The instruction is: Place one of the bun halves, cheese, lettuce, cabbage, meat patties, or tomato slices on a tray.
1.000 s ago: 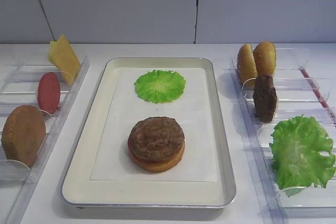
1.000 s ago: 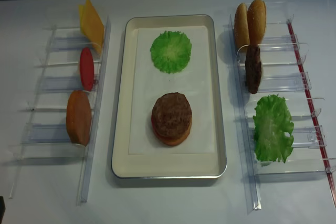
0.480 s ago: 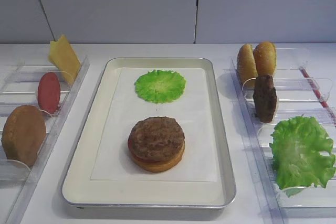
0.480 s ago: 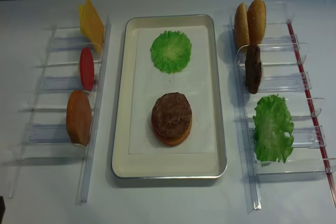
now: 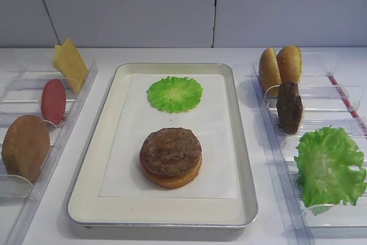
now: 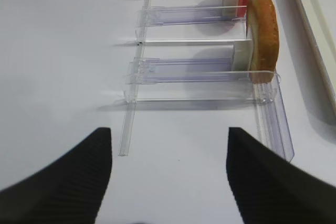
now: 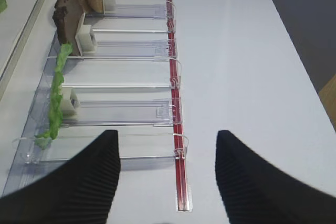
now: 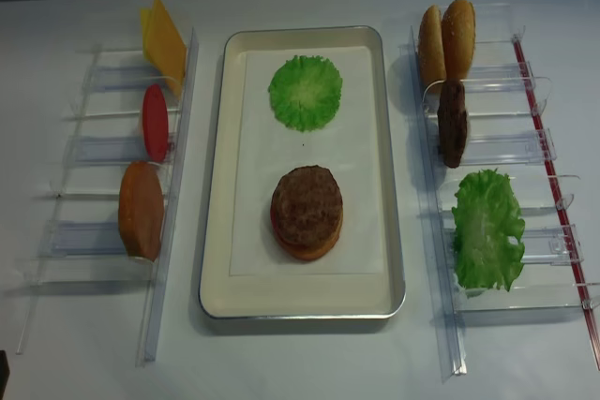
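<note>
On the silver tray (image 5: 114,142) (image 8: 217,185) a meat patty (image 5: 171,151) tops a tomato slice and a bun half, with a round green cabbage leaf (image 5: 175,93) behind. The left rack holds cheese (image 5: 70,61), a tomato slice (image 5: 53,100) and a bun half (image 5: 25,147) (image 6: 262,38). The right rack holds two bun halves (image 5: 279,67), a patty (image 5: 289,107) (image 7: 67,15) and frilly lettuce (image 5: 330,167) (image 7: 56,98). My left gripper (image 6: 169,132) hangs open over bare table before the left rack. My right gripper (image 7: 167,136) is open and empty over the right rack's near end.
Clear plastic racks (image 8: 94,194) (image 8: 525,147) flank the tray. A red strip (image 7: 175,108) runs along the right rack's outer side. The white table's right edge (image 7: 294,40) lies beyond it. Neither arm appears in the high views.
</note>
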`<state>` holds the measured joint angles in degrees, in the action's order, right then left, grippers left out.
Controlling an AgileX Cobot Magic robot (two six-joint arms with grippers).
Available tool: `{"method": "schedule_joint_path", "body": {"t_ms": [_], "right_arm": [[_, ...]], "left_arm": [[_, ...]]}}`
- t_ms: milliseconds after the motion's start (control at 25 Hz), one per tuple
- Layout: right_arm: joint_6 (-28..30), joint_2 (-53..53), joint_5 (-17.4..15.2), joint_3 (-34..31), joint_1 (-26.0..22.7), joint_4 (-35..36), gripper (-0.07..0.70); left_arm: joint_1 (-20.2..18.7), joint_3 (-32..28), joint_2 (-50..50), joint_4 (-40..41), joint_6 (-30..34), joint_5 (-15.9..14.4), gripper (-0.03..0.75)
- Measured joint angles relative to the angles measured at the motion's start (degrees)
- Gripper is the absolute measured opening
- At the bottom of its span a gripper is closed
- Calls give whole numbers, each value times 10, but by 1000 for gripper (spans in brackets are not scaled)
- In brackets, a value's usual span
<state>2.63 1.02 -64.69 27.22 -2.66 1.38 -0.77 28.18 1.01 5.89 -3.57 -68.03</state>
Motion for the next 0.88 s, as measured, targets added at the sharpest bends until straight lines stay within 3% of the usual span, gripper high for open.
{"method": "schedule_joint_path", "body": {"t_ms": [880], "right_arm": [[0, 0, 0, 0, 0, 0, 419]], "left_arm": [[0, 0, 0, 0, 0, 0, 475]]}}
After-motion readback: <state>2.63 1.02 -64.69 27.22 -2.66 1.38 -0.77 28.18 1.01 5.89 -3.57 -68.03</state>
